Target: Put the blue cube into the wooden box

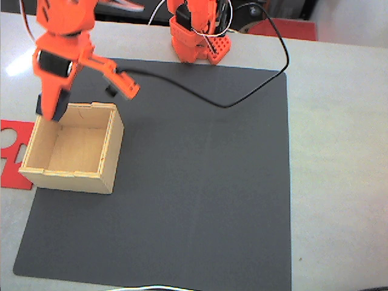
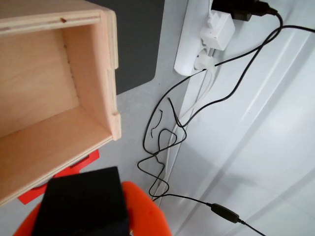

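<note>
The wooden box (image 1: pixel 76 176) stands open-topped at the left edge of the black mat, and its inside looks bare in both views. My orange gripper (image 1: pixel 91 103) hangs over the box's back left corner, jaws mostly closed, fingers pointing down. The blue cube (image 1: pixel 41 108) shows as a dark block between the fingertips, just above the box's back wall. In the wrist view the cube (image 2: pixel 83 201) is gripped between the jaws beside the box (image 2: pixel 49 98).
A flat red cut-out piece (image 1: pixel 12 151) lies left of the box. The black mat (image 1: pixel 200 194) covers the table's middle. A black cable (image 1: pixel 242 97) loops from the arm's base (image 1: pixel 194 36). A white power strip (image 2: pixel 197 44) and tangled wires (image 2: pixel 162 142) lie beyond the box.
</note>
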You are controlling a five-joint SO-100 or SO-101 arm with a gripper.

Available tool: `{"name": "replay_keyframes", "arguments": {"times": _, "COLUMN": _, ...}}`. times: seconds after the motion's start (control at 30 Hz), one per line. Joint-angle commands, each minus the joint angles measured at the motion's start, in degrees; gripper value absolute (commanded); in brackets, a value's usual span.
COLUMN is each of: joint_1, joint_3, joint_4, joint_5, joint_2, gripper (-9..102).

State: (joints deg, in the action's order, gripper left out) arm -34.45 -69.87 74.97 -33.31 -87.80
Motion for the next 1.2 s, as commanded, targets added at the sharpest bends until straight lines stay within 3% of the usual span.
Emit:
{"name": "replay_keyframes", "arguments": {"times": 0.0, "joint_1": -0.1, "joint_3": 2.0, "joint_4": -3.4, "joint_5": 1.7, "joint_2": 1.1, "gripper": 0}}
{"name": "replay_keyframes", "arguments": {"times": 0.57, "joint_1": 0.2, "joint_3": 1.5, "joint_4": -5.3, "joint_5": 4.5, "joint_2": 14.9, "gripper": 1}}
{"name": "replay_keyframes", "arguments": {"times": 0.83, "joint_1": 0.0, "joint_3": 1.5, "joint_4": -5.4, "joint_5": 4.5, "joint_2": 20.5, "gripper": 15}}
{"name": "replay_keyframes", "arguments": {"times": 1.17, "joint_1": 0.4, "joint_3": 1.5, "joint_4": -3.7, "joint_5": 3.9, "joint_2": 16.7, "gripper": 21}}
